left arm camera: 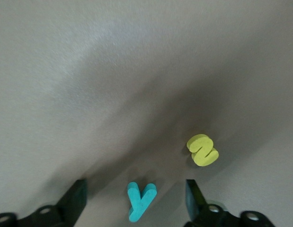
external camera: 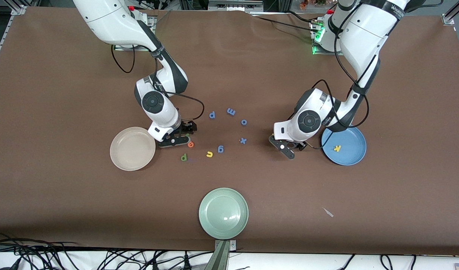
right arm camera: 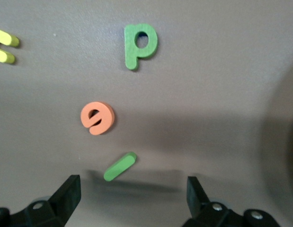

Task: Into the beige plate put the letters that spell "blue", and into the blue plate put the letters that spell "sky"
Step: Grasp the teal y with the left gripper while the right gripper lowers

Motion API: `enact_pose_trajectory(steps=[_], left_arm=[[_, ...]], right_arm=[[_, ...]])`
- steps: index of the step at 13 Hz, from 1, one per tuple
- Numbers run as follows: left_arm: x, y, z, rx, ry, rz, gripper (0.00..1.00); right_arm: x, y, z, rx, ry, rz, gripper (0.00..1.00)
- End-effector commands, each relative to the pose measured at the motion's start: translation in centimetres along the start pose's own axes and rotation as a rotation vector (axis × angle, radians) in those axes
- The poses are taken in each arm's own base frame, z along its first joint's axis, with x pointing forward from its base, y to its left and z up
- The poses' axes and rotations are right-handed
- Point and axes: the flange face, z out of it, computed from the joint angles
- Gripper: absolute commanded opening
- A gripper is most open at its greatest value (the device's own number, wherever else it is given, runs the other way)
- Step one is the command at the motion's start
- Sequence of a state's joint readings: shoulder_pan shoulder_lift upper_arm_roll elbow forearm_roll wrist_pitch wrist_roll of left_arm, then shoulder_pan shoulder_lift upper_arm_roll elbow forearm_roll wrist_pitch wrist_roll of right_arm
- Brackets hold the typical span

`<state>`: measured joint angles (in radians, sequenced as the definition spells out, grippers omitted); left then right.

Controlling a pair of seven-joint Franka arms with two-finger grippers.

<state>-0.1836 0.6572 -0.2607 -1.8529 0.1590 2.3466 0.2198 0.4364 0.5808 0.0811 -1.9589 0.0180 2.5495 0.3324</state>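
Nearest the front camera sits the pale green plate point(external camera: 223, 213), nothing in it. Farther back come the green p point(external camera: 183, 157), yellow u point(external camera: 209, 153) and blue g point(external camera: 220, 149), with the beige plate point(external camera: 132, 148) toward the right arm's end. The right gripper point(external camera: 175, 140) hangs low beside that plate, jaws spread wide, hiding the green l point(right arm camera: 119, 166) from the front; orange e point(external camera: 190, 144) pokes out next to it. The left gripper point(external camera: 287, 148), also wide open, covers the teal y point(left arm camera: 140, 200) and yellow s point(left arm camera: 202, 150), seen only from its wrist. The yellow k point(external camera: 337, 148) lies in the blue plate point(external camera: 344, 146), whose rim the left arm partly hides. Arm lettering is cut off, unreadable
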Motion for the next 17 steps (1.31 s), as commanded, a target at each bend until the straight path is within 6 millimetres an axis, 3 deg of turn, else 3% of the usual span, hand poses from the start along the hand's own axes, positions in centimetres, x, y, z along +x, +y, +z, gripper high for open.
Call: enact_pose_trajectory(steps=[1,2,5,7,9,10,12,15,17], left_arm=[[-0.7,-0.3,-0.6,0.011,0.009,0.011,0.86],[-1.0,-0.5,-0.3,0.007,0.002,0.009,0.83],[-1.0,-0.5,-0.4,0.008,0.004,0.008,0.43],[-1.1,-0.3,0.0,0.004,-0.002,0.002,0.37],[-1.0,-0.3,-0.3,0.006,-0.001,-0.001,0.24],[-1.0,-0.4,-0.6,0.009,-0.001,-0.003,0.12],[-0.9,-0.7,-2.7,0.017,-0.013,-0.005,0.08],[-1.6,-4.4,-7.6,0.041,-0.014,-0.024,0.08],[-3.3,-10.1,-9.8,0.034,-0.015,0.023,0.08]], right_arm=[[-1.2,-0.2,-0.5,-0.005,0.020,-0.002,0.93],[-1.4,-0.5,-0.1,-0.005,0.020,-0.007,0.92],[-1.2,-0.8,0.1,0.002,0.035,-0.011,0.79],[-0.8,-1.0,-0.1,0.007,0.043,-0.018,0.77],[-0.8,-2.2,-0.2,-0.002,0.056,-0.082,0.77],[-0.9,-2.2,-0.2,-0.015,0.062,-0.108,0.77],[-0.9,-2.3,-0.2,-0.020,0.066,-0.124,0.77],[-1.1,-2.2,0.1,-0.022,0.067,-0.147,0.75],[-1.0,-2.1,0.1,-0.020,0.072,-0.179,0.69]])
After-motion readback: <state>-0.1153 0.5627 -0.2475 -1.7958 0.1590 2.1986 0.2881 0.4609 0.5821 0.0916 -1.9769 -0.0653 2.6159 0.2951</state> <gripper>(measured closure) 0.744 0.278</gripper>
